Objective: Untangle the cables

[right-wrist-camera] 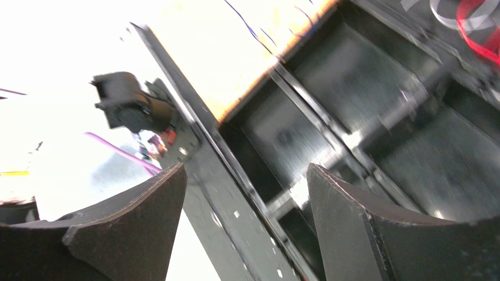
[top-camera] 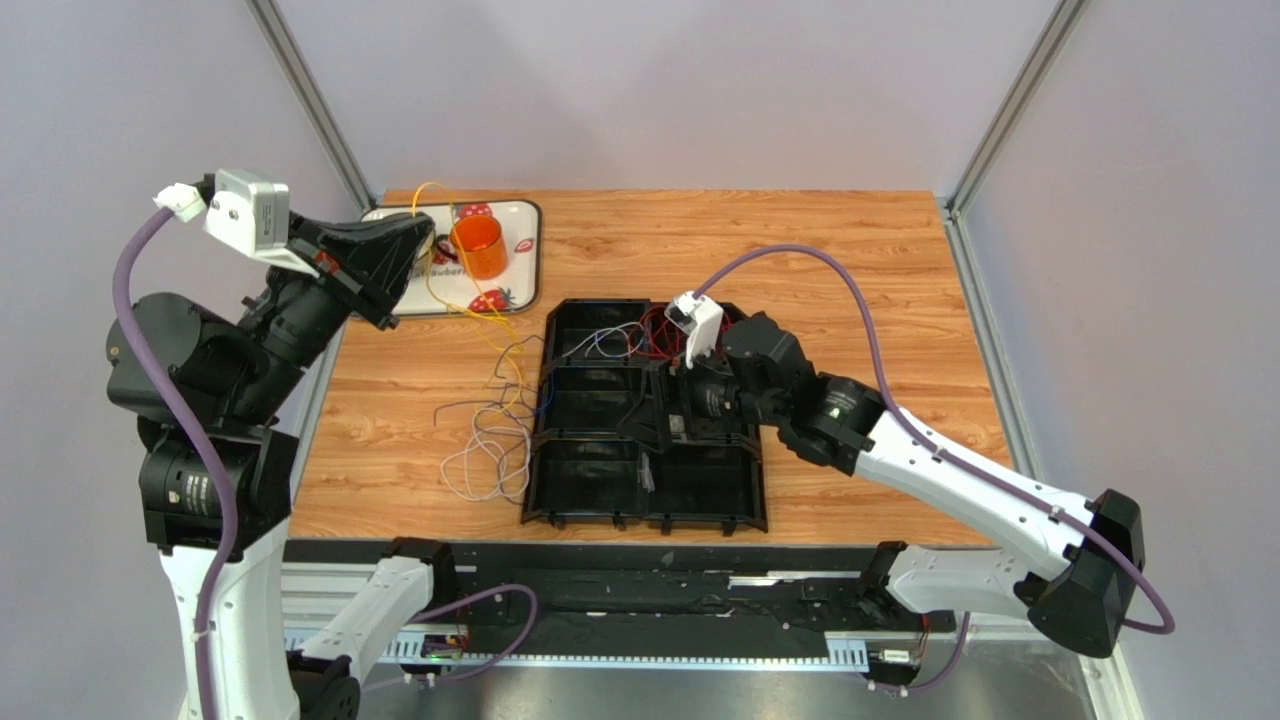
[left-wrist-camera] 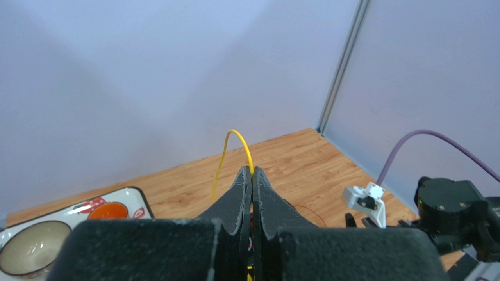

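Wooden table (top-camera: pixel 902 300), plank grain, warm brown. Black plastic organizer tray (top-camera: pixel 646 524) near table centre, split into rectangular compartments, glossy floors. White serving tray (top-camera: pixel 511 210) at far-left corner, strawberry print on rim. Orange translucent cup (top-camera: pixel 480 243) upright on white tray. Pale bowl (left-wrist-camera: pixel 32 247) beside cup on same tray, upright. Lilac-grey wall panels (top-camera: pixel 646 90) around table on three sides. Metal frame posts (top-camera: pixel 308 98) at far corners.

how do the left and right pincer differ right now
The left pincer is shut, pinching a yellow cable; the right pincer is open and holds nothing. The left pincer is by the white tray at the table's far left; the right pincer is over the black organizer. Both are black.
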Tool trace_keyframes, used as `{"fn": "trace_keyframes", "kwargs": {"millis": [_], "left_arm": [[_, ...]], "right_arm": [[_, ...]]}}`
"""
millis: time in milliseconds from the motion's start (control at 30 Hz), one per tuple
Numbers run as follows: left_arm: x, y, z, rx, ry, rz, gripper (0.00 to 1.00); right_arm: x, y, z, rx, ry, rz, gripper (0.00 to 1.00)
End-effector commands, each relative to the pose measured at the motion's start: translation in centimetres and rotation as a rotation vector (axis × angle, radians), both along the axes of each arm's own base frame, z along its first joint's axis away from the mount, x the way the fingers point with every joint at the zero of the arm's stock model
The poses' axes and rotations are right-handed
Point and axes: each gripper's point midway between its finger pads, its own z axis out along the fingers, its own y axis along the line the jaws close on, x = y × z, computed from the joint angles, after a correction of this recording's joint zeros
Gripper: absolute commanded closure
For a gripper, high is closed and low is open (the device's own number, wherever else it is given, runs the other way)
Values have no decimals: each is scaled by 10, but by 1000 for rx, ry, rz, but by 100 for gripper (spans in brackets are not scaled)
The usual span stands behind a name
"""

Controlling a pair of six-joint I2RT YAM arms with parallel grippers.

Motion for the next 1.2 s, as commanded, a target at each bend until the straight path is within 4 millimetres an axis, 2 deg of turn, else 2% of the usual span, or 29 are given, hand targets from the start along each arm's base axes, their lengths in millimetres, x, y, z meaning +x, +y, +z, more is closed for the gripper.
{"fn": "trace_keyframes", "kwargs": {"millis": [0,167,200,233,267,300,333,367,400,433,467,533,567,833,900,1067,1133,1167], "left_arm": [[-12,-6,2,-10,-57,-49,100],[-23,-6,-6,-6,-58,-54,100],[-22,-5,-9,0,-56,-48,100],[-24,-5,-9,2,-56,-45,100],[-24,-4,-11,6,-52,-44,100],[-25,-3,-12,11,-49,-38,100],[-26,-3,-14,13,-48,-36,100],[-26,-2,-15,14,-44,-31,100],[-24,0,-18,15,-35,-16,100],[-25,1,-19,15,-31,-9,100],[-24,2,-21,13,-28,-2,100],[-22,4,-26,7,-14,12,100],[-22,4,-28,5,-15,11,100],[-13,8,-35,-4,3,42,100],[-12,11,-34,0,0,58,100],[-11,18,-33,5,8,100,100],[-13,17,-33,2,3,94,100],[-13,16,-33,-2,6,88,100]], "right_arm": [[12,38,53,191,-67,56,20],[38,67,73,232,-122,41,19],[44,77,66,215,-125,55,19],[48,85,83,240,-154,69,19],[53,90,84,236,-163,69,19],[62,99,75,212,-164,68,18],[68,105,91,232,-187,65,19],[71,110,94,232,-191,68,19],[75,118,86,214,-175,74,19],[75,123,90,224,-176,88,19],[77,128,103,249,-194,91,18],[80,138,105,252,-210,84,18],[80,143,114,266,-225,85,18],[76,173,106,273,-232,132,19],[79,173,91,231,-208,122,20],[91,158,75,174,-214,20,19],[89,160,71,171,-203,39,19],[88,165,63,162,-184,56,19]]}}
